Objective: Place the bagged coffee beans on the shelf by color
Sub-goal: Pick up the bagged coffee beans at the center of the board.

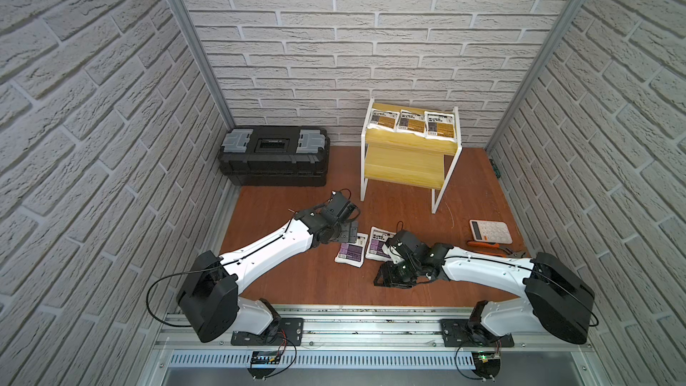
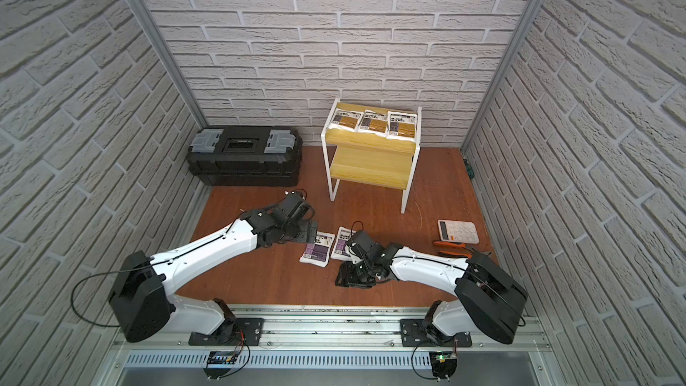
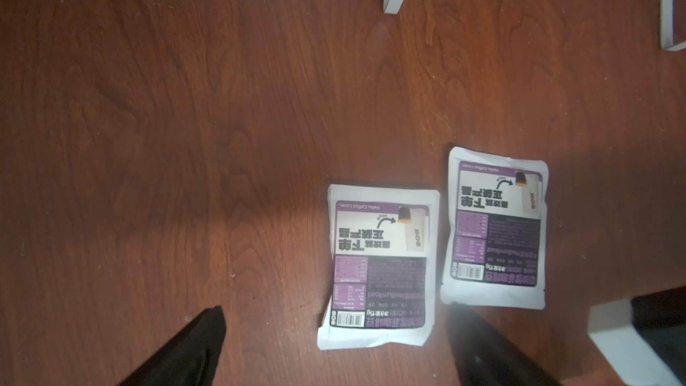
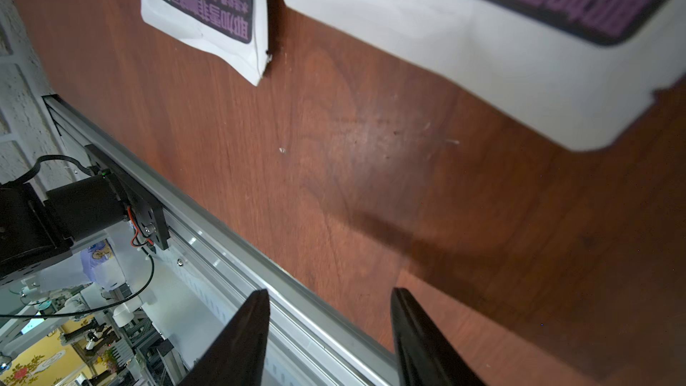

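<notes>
Purple pouches (image 1: 350,250) lie flat on table (image 1: 297,280) in a top view, side by side; 3 yellow pouches (image 1: 412,124) sit on shelf (image 1: 404,170) upper tier, lower tier bare. Left wrist: left gripper (image 3: 334,308) fingers apart over one purple pouch w/ neighbour just beside, so could snag both. Right wrist: right gripper (image 4: 330,290) fingers apart, empty, close by; arms may clash
</notes>
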Robot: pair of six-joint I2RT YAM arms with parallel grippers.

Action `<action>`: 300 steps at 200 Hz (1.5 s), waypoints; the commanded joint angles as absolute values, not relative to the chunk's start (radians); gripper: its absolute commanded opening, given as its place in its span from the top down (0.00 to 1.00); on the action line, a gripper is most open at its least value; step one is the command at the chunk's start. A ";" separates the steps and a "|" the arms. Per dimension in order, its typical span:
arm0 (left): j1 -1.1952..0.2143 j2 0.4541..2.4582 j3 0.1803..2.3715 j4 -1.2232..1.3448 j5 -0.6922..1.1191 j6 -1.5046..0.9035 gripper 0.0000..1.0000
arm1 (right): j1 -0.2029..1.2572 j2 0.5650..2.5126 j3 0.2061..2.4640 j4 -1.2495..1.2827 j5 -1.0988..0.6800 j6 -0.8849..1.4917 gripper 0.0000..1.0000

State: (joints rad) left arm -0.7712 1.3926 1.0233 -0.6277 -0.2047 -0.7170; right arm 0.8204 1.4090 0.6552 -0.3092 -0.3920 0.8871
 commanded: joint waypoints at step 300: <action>-0.769 1.703 1.277 -0.594 -0.229 -0.552 0.02 | 0.505 1.468 0.568 0.008 -0.222 1.244 0.42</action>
State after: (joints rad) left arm -0.7708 1.6547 1.2331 -0.6132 -0.2043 -0.5945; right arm 0.4976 1.5146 0.6449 -0.0364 -0.2516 1.1183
